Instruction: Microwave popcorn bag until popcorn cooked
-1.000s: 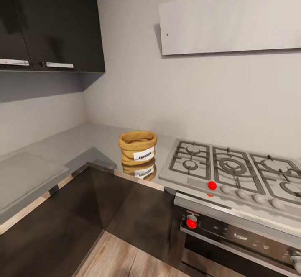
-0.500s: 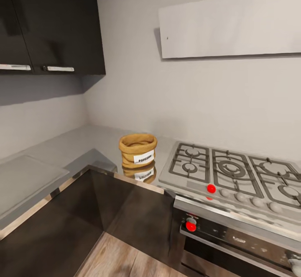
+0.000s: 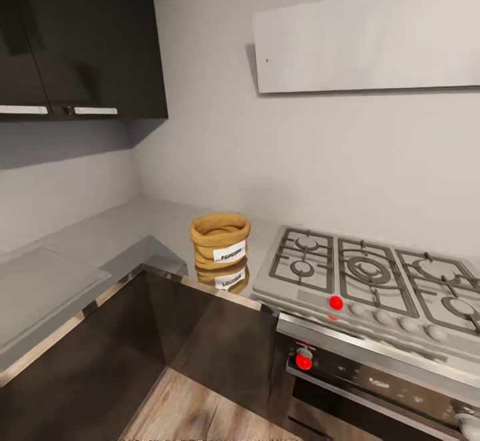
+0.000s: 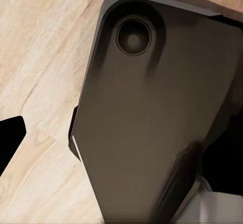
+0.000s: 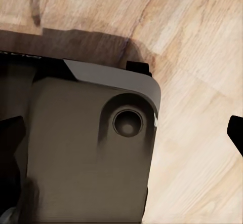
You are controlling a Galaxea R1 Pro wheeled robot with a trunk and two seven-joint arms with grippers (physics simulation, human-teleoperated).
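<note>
The popcorn bag (image 3: pixel 220 241), a squat tan sack with a rolled rim and a white label, stands upright on the grey countertop (image 3: pixel 120 228), close to the left edge of the gas hob. The popcorn is hidden inside the bag. The microwave is out of view. In the left wrist view my left gripper (image 4: pixel 119 143) hangs over the robot's dark base and wood floor, with dark fingertips (image 4: pixel 10 135) far apart at opposite edges. My right gripper (image 5: pixel 121 138) looks the same, its fingertips (image 5: pixel 235 130) wide apart. Nothing is held.
A steel gas hob (image 3: pixel 367 274) with red knobs sits right of the bag, above a built-in oven (image 3: pixel 373 388). Dark wall cabinets (image 3: pixel 80 34) hang upper left and a grey hood (image 3: pixel 367 34) upper right. Glossy dark cabinet fronts (image 3: pixel 133 348) form an inner corner over wood floor (image 3: pixel 200 414).
The whole head view has shifted slightly, so the camera has moved. The bag has stayed in place on the countertop beside the hob.
</note>
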